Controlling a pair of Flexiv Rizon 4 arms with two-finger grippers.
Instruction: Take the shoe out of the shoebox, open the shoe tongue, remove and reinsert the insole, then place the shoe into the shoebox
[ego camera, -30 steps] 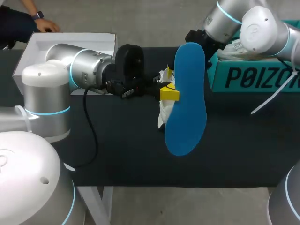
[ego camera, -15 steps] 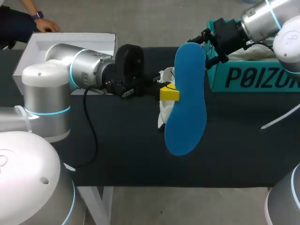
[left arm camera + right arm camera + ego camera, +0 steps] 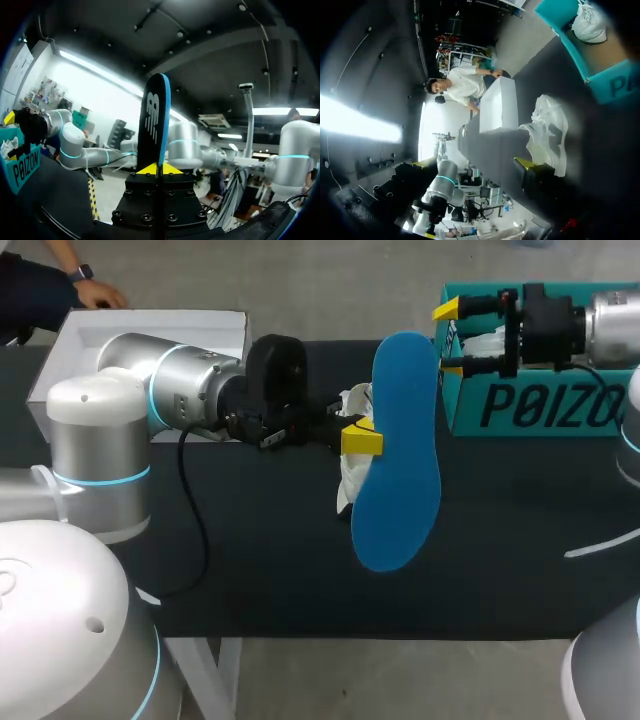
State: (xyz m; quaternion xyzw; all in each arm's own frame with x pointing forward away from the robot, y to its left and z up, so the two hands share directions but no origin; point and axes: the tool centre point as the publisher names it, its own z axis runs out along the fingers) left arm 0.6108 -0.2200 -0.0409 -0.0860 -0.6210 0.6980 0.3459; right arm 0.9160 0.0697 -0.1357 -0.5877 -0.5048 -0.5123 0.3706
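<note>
Black tabletop (image 3: 250,540) noted under all items. At far left, a white box (image 3: 150,330) is seen open at the table's back edge. From that side the left arm (image 3: 170,390) is stretched level over the table.

The left gripper (image 3: 362,440) is closed down tight on the blue insole (image 3: 400,460), pinched at its edge around mid-length and held clear of the table. In the left wrist view the insole (image 3: 155,120) is seen edge-on, rising from between the yellow tips. Its black underside is marked with a white logo.

A white shoe (image 3: 352,455) is seen on the table under the left gripper, partly hidden by the insole.

The right gripper (image 3: 447,338) is spread wide with nothing held, at the left end of the teal shoebox (image 3: 540,405) and just beside the insole's far end. Contact there cannot be judged.

Large dark lettering is printed on the shoebox's side. A white bundle (image 3: 485,340) is lodged inside, and what it is cannot be told.
</note>
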